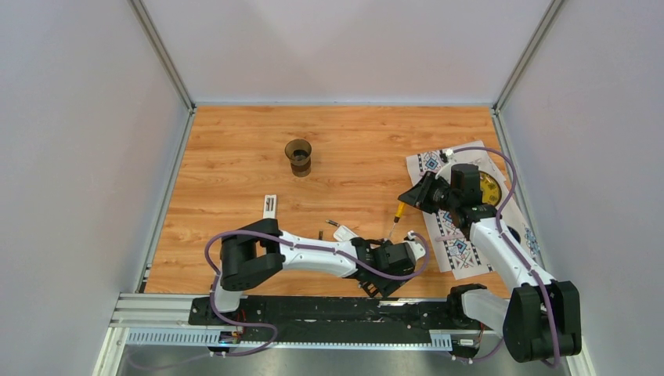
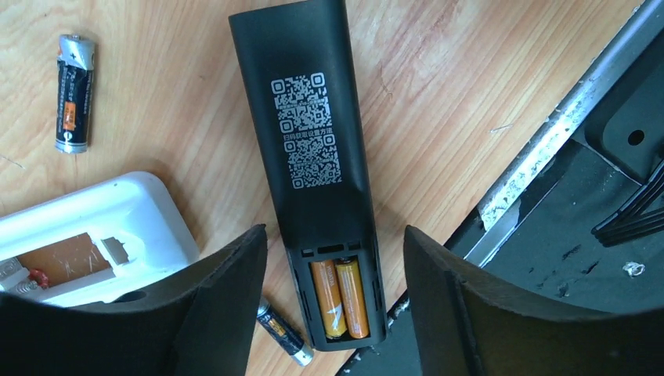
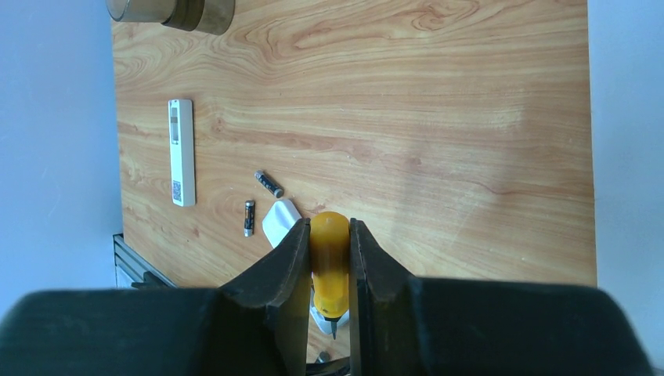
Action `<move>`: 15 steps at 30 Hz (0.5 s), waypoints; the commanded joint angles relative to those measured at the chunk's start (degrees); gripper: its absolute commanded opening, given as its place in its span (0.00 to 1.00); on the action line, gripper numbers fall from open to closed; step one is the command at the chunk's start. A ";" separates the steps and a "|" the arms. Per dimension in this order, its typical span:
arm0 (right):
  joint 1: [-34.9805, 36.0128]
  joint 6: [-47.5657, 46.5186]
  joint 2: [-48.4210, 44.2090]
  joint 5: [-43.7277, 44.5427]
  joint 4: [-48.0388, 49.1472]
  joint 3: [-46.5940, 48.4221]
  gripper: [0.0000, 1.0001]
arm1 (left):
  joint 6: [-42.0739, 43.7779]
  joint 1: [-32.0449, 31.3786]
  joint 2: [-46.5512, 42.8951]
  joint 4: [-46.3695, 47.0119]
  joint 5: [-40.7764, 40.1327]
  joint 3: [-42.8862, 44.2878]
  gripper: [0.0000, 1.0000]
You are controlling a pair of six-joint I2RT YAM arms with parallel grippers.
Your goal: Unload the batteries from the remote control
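Left claw (image 2: 335, 232) stands wide astride the black remote (image 2: 309, 141); right claw (image 3: 329, 227) clamps the screwdriver (image 3: 329, 262). Centre the jaws, close gently, leaving the orange batteries (image 2: 341, 299) exposed.

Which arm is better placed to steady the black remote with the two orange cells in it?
Left. The left gripper, open, straddles the black remote beside the orange batteries; the right gripper is shut on the screwdriver.

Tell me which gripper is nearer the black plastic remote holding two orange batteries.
Left. The left gripper straddles the black remote, one finger each side; the right gripper, shut on a yellow-handled screwdriver, hangs farther off.
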 commanded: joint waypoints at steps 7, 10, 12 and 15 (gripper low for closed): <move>-0.54 -1.07 -0.18 -0.29 0.89 0.56 0.00 | 0.51 -0.19 3.83 -4.34 1.39 3.93 0.29; -0.54 -1.07 -0.27 -0.03 0.89 0.56 0.00 | 0.51 -0.28 2.95 -4.08 0.34 3.76 0.23; -0.63 -1.07 -0.18 0.06 0.89 0.56 0.00 | 0.86 -0.19 1.37 -3.91 -0.45 3.76 0.21; -0.72 -1.16 -0.27 -0.03 0.89 0.64 0.00 | 1.73 -0.11 -2.14 -3.12 -1.16 3.76 0.22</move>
